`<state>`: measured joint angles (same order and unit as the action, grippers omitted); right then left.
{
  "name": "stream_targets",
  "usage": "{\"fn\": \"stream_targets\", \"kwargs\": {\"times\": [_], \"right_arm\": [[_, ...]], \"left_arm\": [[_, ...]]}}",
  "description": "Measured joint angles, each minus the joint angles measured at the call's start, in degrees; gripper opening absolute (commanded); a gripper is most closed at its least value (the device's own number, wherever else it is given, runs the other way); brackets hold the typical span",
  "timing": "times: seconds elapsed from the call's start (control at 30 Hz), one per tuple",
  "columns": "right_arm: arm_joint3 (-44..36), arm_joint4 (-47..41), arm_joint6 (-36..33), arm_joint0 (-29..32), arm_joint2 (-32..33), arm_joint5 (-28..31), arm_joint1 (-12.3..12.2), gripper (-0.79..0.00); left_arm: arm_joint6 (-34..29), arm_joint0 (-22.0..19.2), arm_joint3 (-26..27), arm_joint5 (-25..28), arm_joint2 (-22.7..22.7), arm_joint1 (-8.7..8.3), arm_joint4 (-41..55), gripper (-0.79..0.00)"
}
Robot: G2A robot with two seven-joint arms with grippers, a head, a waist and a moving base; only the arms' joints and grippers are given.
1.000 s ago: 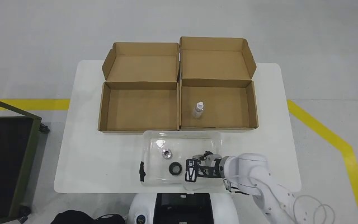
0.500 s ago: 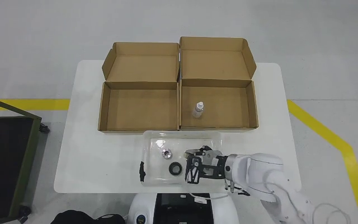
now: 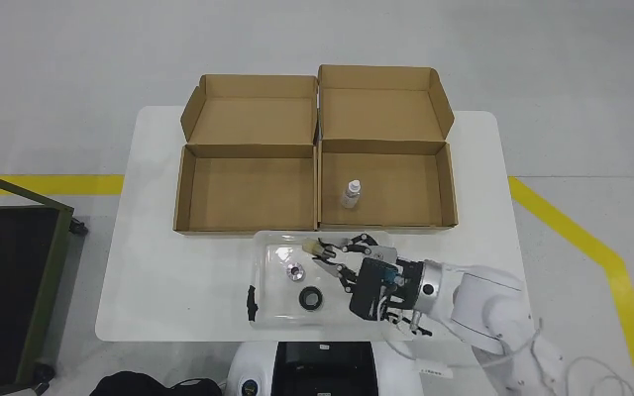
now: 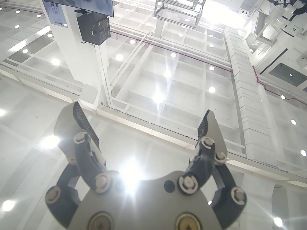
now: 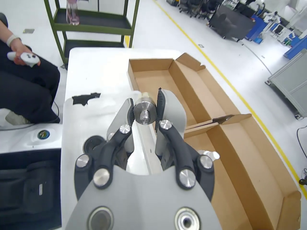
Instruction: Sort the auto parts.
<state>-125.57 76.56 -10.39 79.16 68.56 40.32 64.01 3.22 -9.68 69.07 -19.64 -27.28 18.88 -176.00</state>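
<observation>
We've got the right gripper [image 5: 144, 103] w/ jaws clamped on a stubby metal cylinder [image 5: 143, 112]. It is gripped across its round flank, stub end facing the wrist cam, long axis running roughly along the fingers. In the top view it sits over the clear tray [image 3: 277, 252] at lower centre of the bench [image 3: 149, 247], tip aimed upper left.

Both cardboard boxes lie farther up the frame. The right-hand box [image 3: 406, 193], w/ a small white-capped part [image 3: 351, 193] in it, is almost straight up from the jaws; the left-hand box [image 3: 248, 188] is up and left. We'd judge the next move to be a short carry over a box's near wall — which box, we can't tell.

The left gripper [image 4: 142, 111] points at the ceiling, jaws wide, holding nothing — so the right arm is the one placed for it.
</observation>
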Motion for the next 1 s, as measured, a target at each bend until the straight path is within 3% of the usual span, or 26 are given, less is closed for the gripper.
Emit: {"fn": "stream_targets", "kwargs": {"times": [0.2, 0.57, 1.0], "right_arm": [[1.56, -2.58, 11.52, -1.46, -0.74, -1.39, 0.45, -0.785], [3.32, -1.12, 25.43, -4.54, -1.38, -3.07, 1.05, -0.785], [7.59, -1.04, 30.86, -6.99, -2.61, -1.24, 1.42, -0.785]], "left_arm": [[0.0, 0.0, 0.0, 0.0, 0.0, 0.0, 0.0, 0.0], [0.0, 0.0, 0.0, 0.0, 0.0, 0.0, 0.0, 0.0], [0.0, 0.0, 0.0, 0.0, 0.0, 0.0, 0.0, 0.0]]}}
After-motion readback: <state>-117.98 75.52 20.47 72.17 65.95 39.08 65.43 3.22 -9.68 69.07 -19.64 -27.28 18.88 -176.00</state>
